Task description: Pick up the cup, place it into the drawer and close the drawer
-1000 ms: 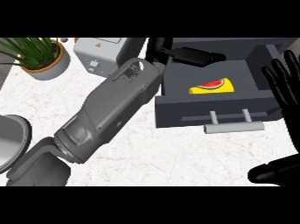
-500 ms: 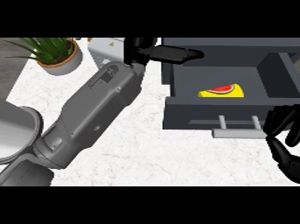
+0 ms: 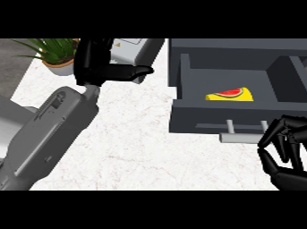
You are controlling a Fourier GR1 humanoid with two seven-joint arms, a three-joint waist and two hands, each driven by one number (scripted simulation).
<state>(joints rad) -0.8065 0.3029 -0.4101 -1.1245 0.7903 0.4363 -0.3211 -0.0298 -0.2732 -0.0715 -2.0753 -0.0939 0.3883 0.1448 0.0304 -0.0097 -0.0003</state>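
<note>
Left robot hand (image 3: 101, 67): far side of the desk (image 3: 136, 143), forearm running up from lower left. Hand open and empty, thumb stretched out to the right.
Cup: yellow, in the drawer.
Right robot hand (image 3: 289, 147): lower right, fingers curled, nothing in them, just beside the drawer's handle (image 3: 247, 135); contact not confirmed.
Drawer (image 3: 241, 112): dark grey, pulled open toward the robot; inside lies the yellow cup with a watermelon slice (image 3: 231, 95) on it. The cup is inside.
Key relation: drawer opening lies to the right of the left robot hand, well apart across bare desk. Right hand is nearer the cup and the handle.
Judgement: closing phase; cup placed, closing not yet done.
Also present: potted plant (image 3: 55, 53), top left.
</note>
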